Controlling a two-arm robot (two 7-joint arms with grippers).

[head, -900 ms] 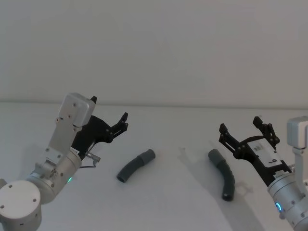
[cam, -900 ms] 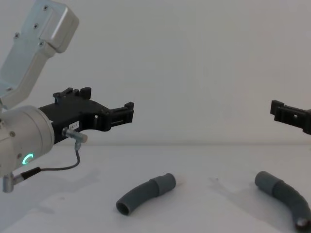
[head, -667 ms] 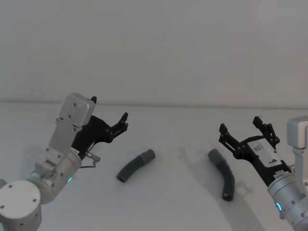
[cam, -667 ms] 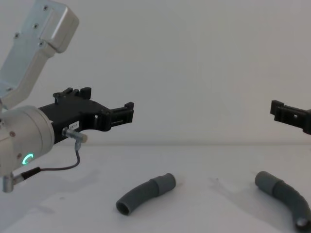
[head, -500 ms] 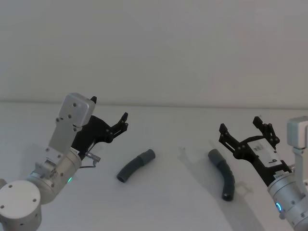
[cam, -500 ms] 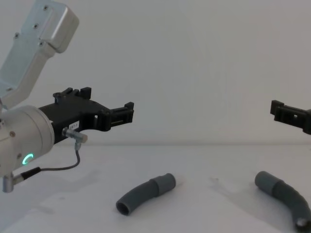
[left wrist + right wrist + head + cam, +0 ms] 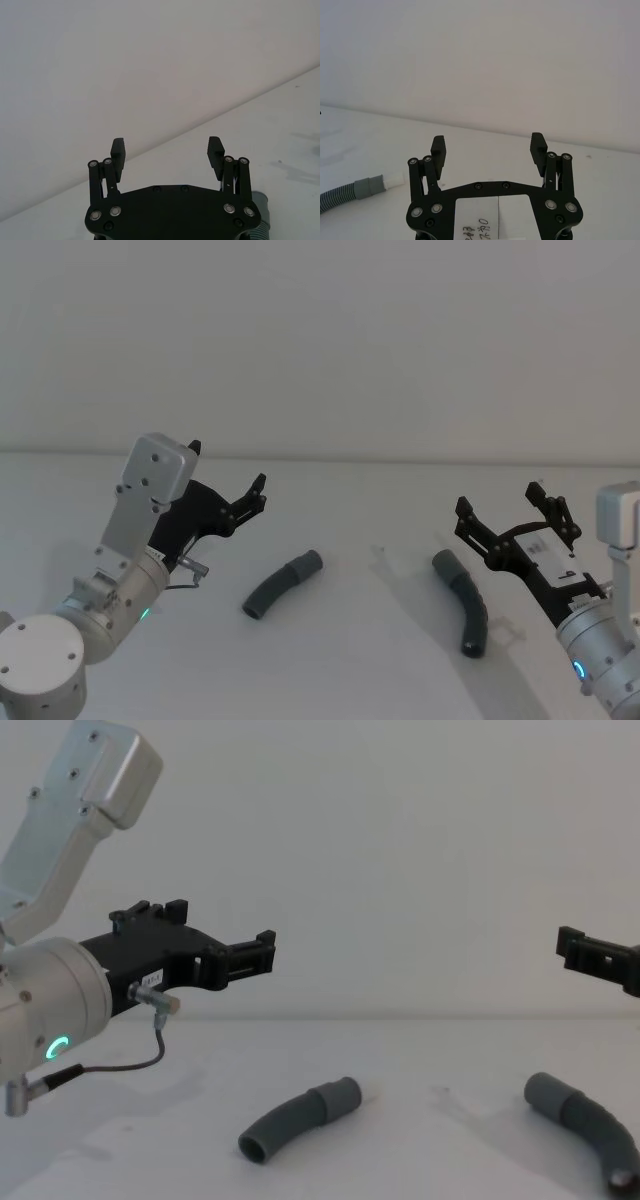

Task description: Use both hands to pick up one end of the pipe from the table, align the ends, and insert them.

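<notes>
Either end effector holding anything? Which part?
Nothing held. Left end effector and right end effector are open; left hose piece and right hose piece lie free on the table.

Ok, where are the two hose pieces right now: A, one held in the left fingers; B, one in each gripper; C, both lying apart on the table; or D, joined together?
C: the left hose piece and the right hose piece lie apart on the table, while the left gripper and right gripper are open and empty.

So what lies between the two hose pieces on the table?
Nothing. In the head view, the stretch of table between the left hose piece and the right hose piece is bare.
</notes>
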